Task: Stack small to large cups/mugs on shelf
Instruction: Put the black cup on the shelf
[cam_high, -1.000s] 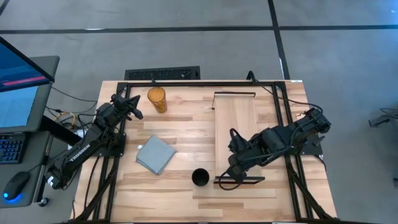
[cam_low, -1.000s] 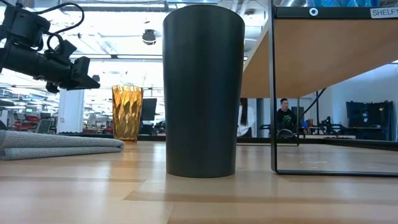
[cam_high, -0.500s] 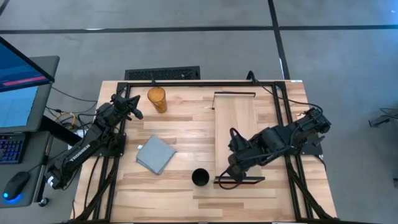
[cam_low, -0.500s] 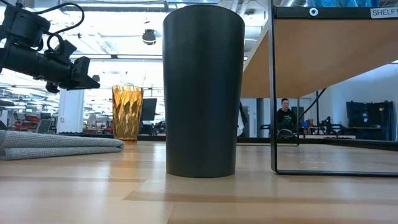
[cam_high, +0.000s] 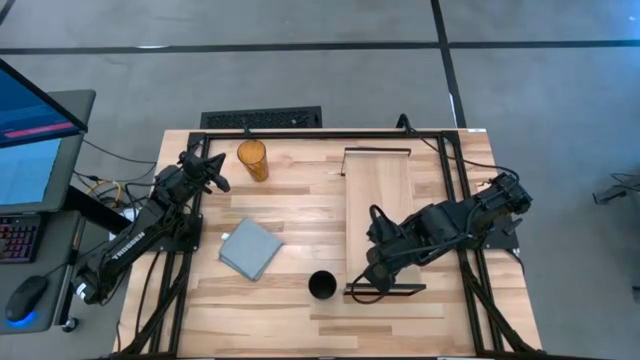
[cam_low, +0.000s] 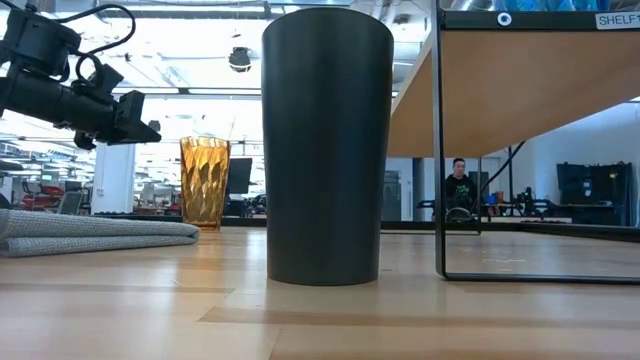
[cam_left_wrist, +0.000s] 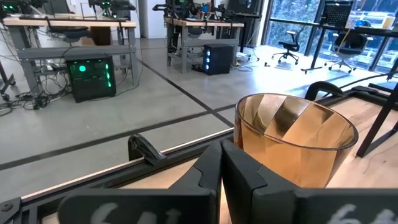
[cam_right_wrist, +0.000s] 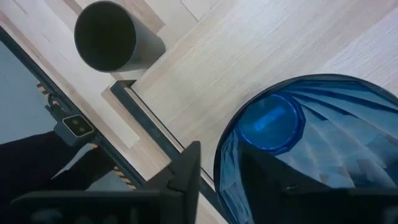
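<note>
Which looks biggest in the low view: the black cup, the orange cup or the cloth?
1. Black cup, though it stands nearest the camera, so that's unsure.
2. Cloth, wide but flat.
3. Orange cup, farther back.

Bright even light, backlit low view

A grey-blue folded cloth (cam_high: 249, 248) is lying flat on the slatted wooden tabletop (cam_high: 290, 215), toward its left side, and in the low view it is showing as a low grey heap (cam_low: 95, 236) at the left edge. Beyond the far edge of the table a dark vent grille (cam_high: 261, 119) is lying on the grey floor, while a monitor (cam_high: 35, 130) is glowing at the left of the high view. In the room behind the table a person (cam_low: 458, 188) in dark clothes is standing far off, and desks (cam_left_wrist: 74, 37) and office chairs (cam_left_wrist: 287, 46) are showing in the left wrist view.
</note>
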